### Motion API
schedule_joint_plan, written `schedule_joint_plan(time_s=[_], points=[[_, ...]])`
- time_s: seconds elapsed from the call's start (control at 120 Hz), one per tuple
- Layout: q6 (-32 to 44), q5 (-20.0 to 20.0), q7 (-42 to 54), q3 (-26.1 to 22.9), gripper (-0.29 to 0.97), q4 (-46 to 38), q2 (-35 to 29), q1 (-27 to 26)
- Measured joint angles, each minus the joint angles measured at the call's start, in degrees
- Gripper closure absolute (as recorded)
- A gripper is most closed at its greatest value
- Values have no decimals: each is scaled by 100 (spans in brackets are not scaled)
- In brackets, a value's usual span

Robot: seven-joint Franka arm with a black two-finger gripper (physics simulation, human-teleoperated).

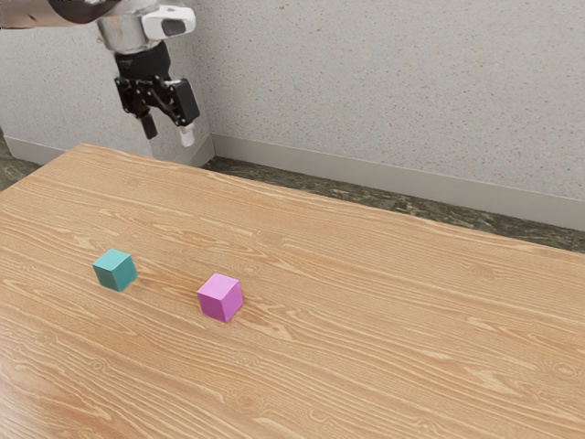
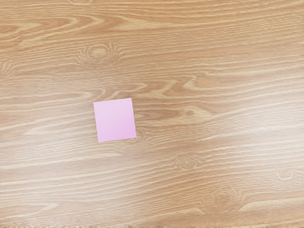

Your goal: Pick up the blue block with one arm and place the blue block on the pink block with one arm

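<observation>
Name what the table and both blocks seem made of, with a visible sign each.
Table: wood or wood-look laminate, satin; grain lines and knots show. Pink block and blue block: probably matte plastic; flat, even colour, no grain or glare.

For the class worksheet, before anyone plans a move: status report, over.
Gripper open, empty, raised well above the table. Blue block sits on the table, apart from the pink block. Nothing in the way.

A wooden table (image 1: 366, 302) is lying across the scene, its grain running from ten o'clock toward four o'clock. At twelve o'clock a speckled grey wall (image 1: 384, 82) is rising above a pale baseboard (image 1: 393, 174). Dark floor (image 1: 430, 208) is showing between baseboard and table.
</observation>
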Motion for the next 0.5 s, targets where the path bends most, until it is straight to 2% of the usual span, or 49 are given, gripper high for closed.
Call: schedule_joint_plan(time_s=[0.125,0.192,0.217,0.275,0.325,0.5], points=[[20,102,-43,18,3,-171,33,-119],[478,185,-33,-12,4,-1499,-525,-111],[755,221,-8,-16,5,-2095,-803,123],[1493,333,60,-23,6,-3256,-1313,1182],[2226,418,157,-17,7,-4107,-1602,1778],[4775,541,853,2,9,-5386,-1384,2535]])
